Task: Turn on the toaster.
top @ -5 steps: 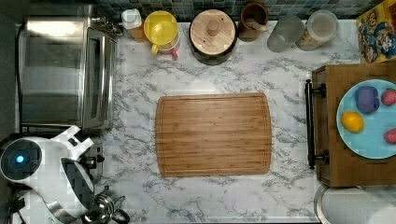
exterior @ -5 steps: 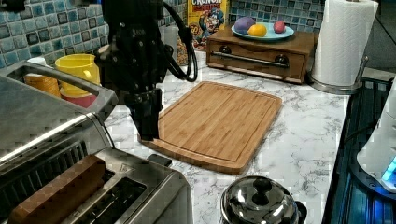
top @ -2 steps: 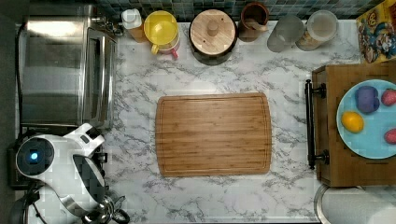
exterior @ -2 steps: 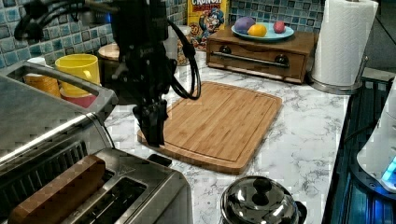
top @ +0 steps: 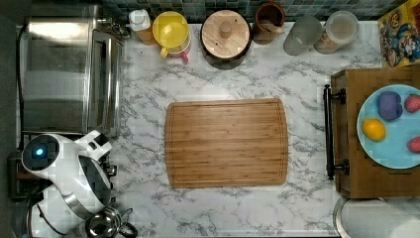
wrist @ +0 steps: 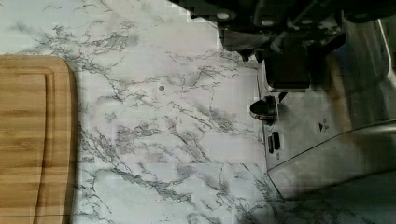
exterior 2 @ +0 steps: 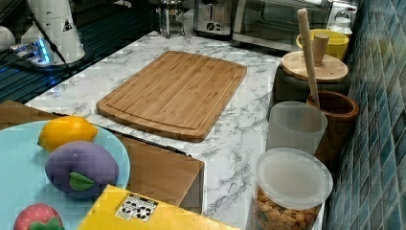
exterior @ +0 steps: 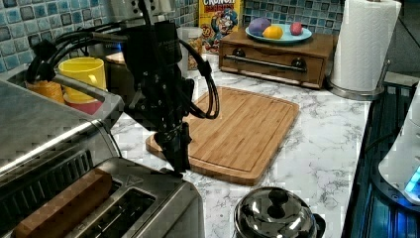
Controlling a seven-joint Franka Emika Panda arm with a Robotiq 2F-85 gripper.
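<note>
- toaster [exterior: 124, 208] sits at the bench [top: 307, 74] corner, bottom of the left view's left, just in front of the toaster oven [exterior: 44, 134]; a brown slice [exterior: 59, 208] is in one slot
- wrist view: its front end shows a black lever [wrist: 287, 70], a round knob [wrist: 262, 108] and a small button [wrist: 275, 140] below that
- pincer [exterior: 178, 161] hangs tip-down right over the toaster's near top edge by the lever end; fingers look close together, holding nothing
- in the wrist view the tip lies on top of the lever; touching or just above, cannot tell
- judgement: press not done yet, the slice stands high in the slot
- risk: tip lands on the steel top edge, not the lever, so the arm pushes the body and nothing latches
- risk: lever is small and smooth, so an off-centre push could slip off to the side
- risk: shallow push, lever springs back up
- risk: toaster is light and unanchored, a slanted push may shove it toward the kettle [exterior: 275, 215] just beside it
- cutting board [top: 227, 143] lies mid-bench, well apart, no obstruction
- arm cables [exterior: 203, 84] hang close to the oven, possible snag
</note>
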